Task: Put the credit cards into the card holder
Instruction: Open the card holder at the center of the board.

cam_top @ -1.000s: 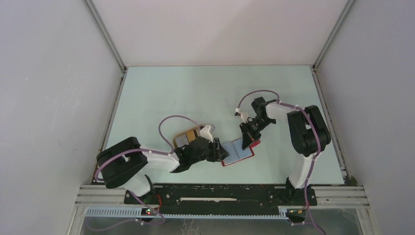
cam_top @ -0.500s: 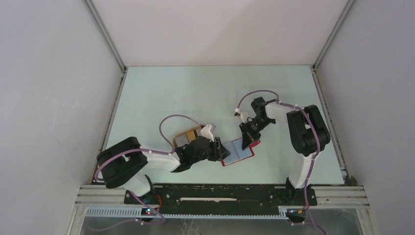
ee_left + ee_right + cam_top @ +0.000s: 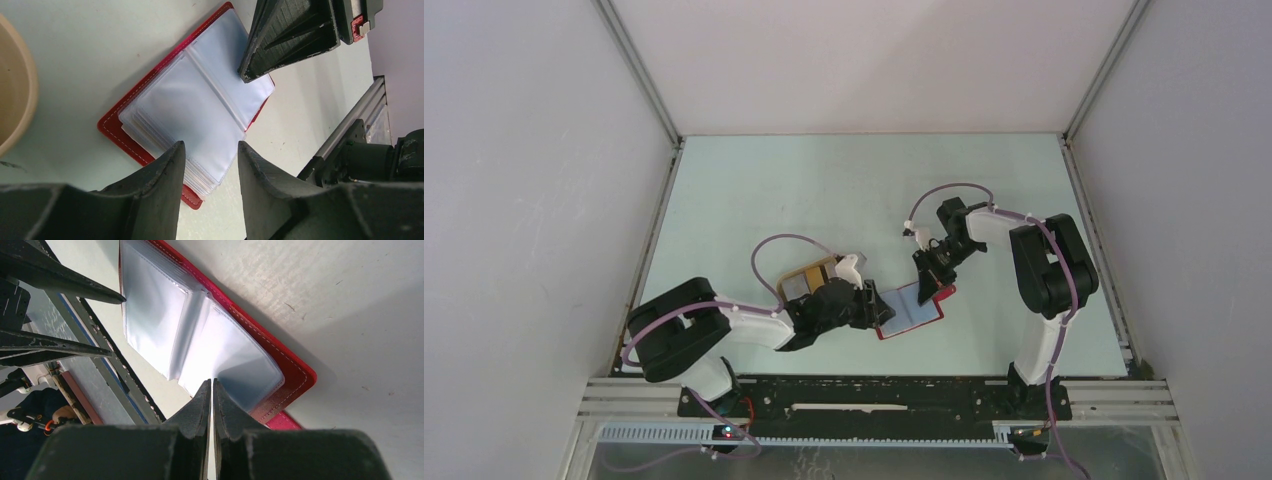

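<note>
Pale green tabletop (image 3: 824, 190) boxed by white walls, both arms meeting over an open wallet.
Left gripper (image 3: 210, 150), blunt black fingers apart, hovers at one edge of the card holder (image 3: 200, 110), which lies open and flat mid-table with a red stitched cover and glossy clear sleeves. A smooth beige tray (image 3: 17, 85) sits near it, half hidden from above by the left wrist, and holds the credit cards (image 3: 802, 282), gold and grey. Right gripper (image 3: 210, 385), wedge fingers pressed together, tips onto a sleeve.

The left fingers (image 3: 150, 200) hide part of the card holder's (image 3: 195, 95) near edge (the tray (image 3: 17, 85) is cropped).
</note>
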{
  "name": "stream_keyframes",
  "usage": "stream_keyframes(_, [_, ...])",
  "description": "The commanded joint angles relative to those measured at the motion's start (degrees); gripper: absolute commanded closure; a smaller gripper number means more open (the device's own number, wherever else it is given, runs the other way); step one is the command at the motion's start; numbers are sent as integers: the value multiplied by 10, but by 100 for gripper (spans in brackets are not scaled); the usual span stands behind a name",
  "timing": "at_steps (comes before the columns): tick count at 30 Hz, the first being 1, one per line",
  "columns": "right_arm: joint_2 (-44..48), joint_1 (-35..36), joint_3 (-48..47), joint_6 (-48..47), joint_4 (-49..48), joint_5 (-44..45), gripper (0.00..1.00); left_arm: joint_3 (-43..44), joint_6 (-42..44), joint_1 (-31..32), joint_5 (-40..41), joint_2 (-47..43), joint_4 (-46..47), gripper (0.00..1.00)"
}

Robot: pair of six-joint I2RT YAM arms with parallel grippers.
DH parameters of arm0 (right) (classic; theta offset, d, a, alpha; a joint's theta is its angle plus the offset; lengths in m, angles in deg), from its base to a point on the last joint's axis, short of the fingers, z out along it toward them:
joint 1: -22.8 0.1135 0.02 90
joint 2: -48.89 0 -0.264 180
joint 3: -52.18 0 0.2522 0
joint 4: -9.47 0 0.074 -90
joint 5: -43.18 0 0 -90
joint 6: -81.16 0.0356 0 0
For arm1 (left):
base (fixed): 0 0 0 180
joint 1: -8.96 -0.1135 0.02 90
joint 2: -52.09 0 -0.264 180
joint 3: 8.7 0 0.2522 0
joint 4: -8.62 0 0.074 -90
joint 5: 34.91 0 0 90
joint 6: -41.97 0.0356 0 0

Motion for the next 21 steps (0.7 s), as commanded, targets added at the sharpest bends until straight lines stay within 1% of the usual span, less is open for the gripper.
stream_keyframes(1, [-3,2,-15,1,-3,-1,89,29,3,4,15,-2,-10,52])
stream_keyframes(11, [-3,2,-15,2,-3,1,89,38,4,5,16,-1,-30,52])
stream_keyframes(21, [-3,1,-15,2,-3,1,89,59,4,4,10,26,-51,52])
